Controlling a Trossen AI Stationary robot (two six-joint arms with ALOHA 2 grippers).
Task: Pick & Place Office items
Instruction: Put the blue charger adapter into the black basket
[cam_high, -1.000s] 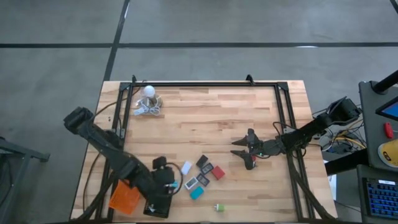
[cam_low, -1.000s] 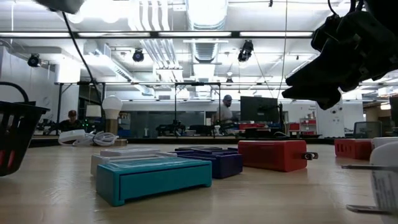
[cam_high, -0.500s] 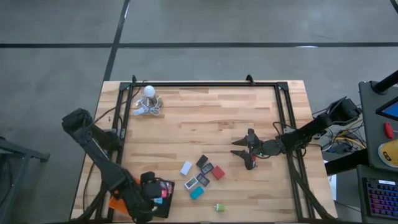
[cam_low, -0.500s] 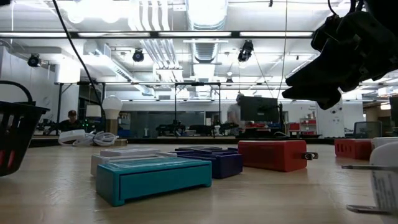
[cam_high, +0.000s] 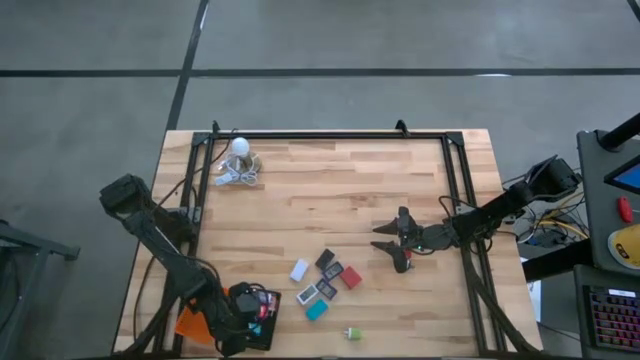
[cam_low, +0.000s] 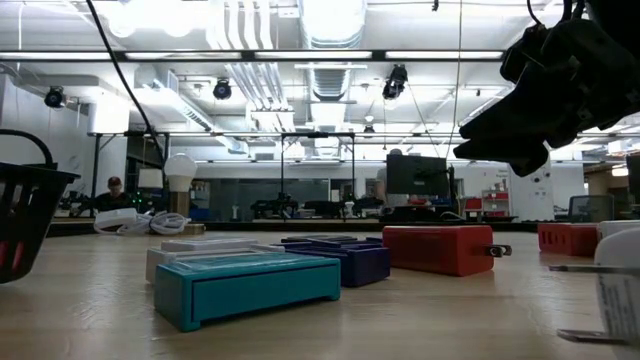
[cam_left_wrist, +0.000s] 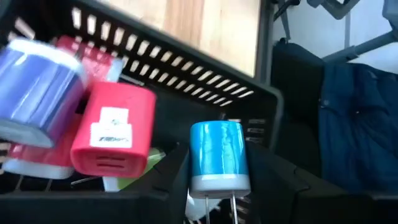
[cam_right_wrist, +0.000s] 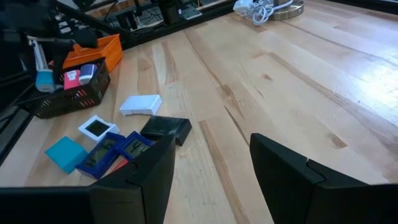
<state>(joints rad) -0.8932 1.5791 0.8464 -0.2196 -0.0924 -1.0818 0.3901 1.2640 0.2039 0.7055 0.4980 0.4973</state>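
Blue charger (cam_left_wrist: 219, 155) clamped in left gripper (cam_left_wrist: 214, 180), prongs cut off, black tray (cam_left_wrist: 186, 68) seemingly beneath.

Table (cam_high: 330, 190): bulb (cam_high: 240, 148) at far left corner. Loose pieces (cam_high: 325, 282) cluster near front centre. Two trays (cam_high: 200, 322) side by side at front left, chargers (cam_left_wrist: 112, 134) inside one

Pale striped wood table (cam_high: 330, 190) with black rails; an orange tray (cam_high: 198, 322) beside a black slotted tray (cam_left_wrist: 205, 81) at the near left. Held over the black tray — a blue plug block (cam_left_wrist: 217, 155) with a white base; inside the tray, a red block (cam_left_wrist: 112, 137), a purple one (cam_left_wrist: 37, 87). Loose pieces: teal (cam_low: 245, 285), red (cam_low: 440, 248), white (cam_right_wrist: 142, 104), black (cam_right_wrist: 165, 129), green (cam_high: 352, 333)
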